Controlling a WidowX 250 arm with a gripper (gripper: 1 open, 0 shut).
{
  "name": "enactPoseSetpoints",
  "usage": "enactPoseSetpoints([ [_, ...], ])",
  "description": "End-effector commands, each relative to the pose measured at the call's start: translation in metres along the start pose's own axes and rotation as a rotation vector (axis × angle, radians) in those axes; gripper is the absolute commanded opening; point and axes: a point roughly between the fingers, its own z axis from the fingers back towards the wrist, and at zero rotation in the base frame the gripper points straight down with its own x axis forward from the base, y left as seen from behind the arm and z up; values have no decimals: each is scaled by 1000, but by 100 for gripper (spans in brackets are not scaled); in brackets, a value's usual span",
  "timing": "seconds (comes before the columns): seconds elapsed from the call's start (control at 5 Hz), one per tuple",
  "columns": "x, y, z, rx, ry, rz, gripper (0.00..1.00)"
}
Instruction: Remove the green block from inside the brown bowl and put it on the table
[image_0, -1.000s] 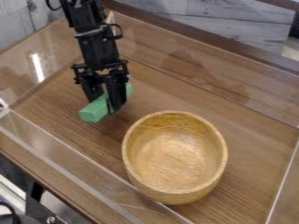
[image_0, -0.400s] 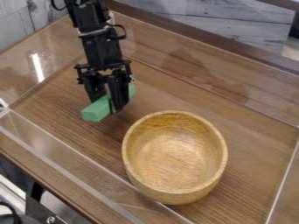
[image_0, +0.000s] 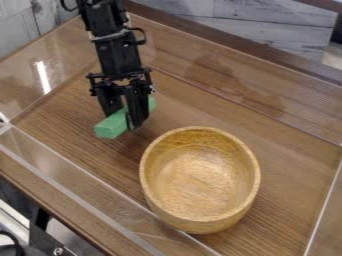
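The green block (image_0: 111, 126) is held between the jaws of the black arm (image_0: 116, 47), outside the brown bowl (image_0: 199, 182) and over the left half of the picture. Nearest, at the lower left corner, a dark curved object (image_0: 10, 243) is cut off by the frame, and what it is cannot be told. Beside it, the clear edging (image_0: 70, 189) of the counter (image_0: 60, 125) is seen running slantwise toward the bottom, with light glinting along it.

The bowl is set upright on the counter, lower and further right than the block. Its pale tan interior is turned up to view, and a thick rim is shown all round. The two are kept apart by a strip of brown wood grain.

The jaws are closed on the block, pointed downward. Its longer green part is left showing toward the viewer, and a small piece is seen at the far side. Whether its underside is touched by the counter cannot be told.

Farther back, the arm is extended up to the top edge, where it is cut off. Beyond the counter's far edging, a grey, wood-patterned surface (image_0: 254, 25) is seen.
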Motion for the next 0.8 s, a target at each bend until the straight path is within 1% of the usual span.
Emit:
enactPoseSetpoints([
  [0.0,6,-4,13,22,-33,-23,0],
  [0.6,6,-6,13,14,-5,-28,0],
])
